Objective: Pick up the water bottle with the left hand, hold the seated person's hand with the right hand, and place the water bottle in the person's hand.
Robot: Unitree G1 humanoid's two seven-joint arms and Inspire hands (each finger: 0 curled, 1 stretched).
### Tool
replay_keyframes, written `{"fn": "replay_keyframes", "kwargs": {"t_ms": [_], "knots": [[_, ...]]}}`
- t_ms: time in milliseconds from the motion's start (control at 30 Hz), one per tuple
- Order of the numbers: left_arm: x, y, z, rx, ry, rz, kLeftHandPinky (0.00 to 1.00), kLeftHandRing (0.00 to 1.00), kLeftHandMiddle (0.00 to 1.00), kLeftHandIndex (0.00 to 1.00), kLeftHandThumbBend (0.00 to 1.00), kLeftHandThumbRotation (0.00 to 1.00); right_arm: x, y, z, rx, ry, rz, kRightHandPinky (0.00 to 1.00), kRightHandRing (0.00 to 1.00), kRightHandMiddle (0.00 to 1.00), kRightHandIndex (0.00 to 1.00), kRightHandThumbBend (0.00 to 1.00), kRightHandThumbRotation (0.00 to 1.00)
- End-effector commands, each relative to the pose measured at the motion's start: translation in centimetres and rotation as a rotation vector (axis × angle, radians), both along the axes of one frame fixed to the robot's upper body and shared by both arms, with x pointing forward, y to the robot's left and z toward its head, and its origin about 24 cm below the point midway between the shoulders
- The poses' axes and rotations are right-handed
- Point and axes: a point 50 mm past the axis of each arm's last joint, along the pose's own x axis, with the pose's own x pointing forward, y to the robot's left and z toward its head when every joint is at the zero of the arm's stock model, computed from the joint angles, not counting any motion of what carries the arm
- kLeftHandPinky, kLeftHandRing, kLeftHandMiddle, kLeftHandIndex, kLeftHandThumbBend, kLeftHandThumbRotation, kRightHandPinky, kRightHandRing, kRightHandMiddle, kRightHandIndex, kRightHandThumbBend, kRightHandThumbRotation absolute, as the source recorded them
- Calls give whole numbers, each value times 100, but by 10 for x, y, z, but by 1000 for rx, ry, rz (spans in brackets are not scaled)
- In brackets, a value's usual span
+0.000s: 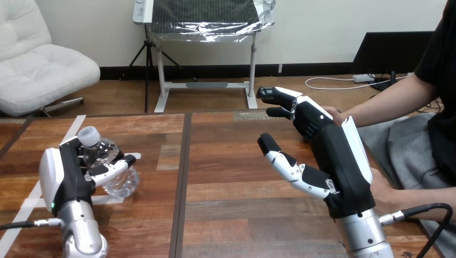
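Checking the table [226, 177], I find the left hand [72, 177] at its left side, fingers curled round the water bottle [119, 183], which sits tilted, cap uppermost. The right hand [339, 156] is raised and spread, fingers straight, gripping nothing. The person's hand [334, 113] shows just behind it.

The left hand [72, 174] is curling its fingers [115, 165] round the clear water bottle [107, 153]. The bottle's cap is sticking up above the fingers and its base is bulging out below them, close to the wooden table [226, 177]. The right hand [336, 156] is stretching out straight fingers [279, 94]. The person's hand [334, 112] is lying just behind those fingers, and I cannot tell whether they are touching.
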Motion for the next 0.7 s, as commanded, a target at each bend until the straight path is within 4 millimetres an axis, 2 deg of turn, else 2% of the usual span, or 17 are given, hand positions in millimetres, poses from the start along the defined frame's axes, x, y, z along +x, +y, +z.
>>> {"fn": "replay_keyframes", "kwargs": {"t_ms": [0,667], "knots": [[19,-16,41,-26,-222,-93,41,44,48,49,69,0,6,2,19,19,-83,7,76,82,80,75,40,17],[10,-34,70,-59,-365,-220,43,43,46,48,70,0,8,4,19,23,-88,10,76,82,80,76,40,17]]}}
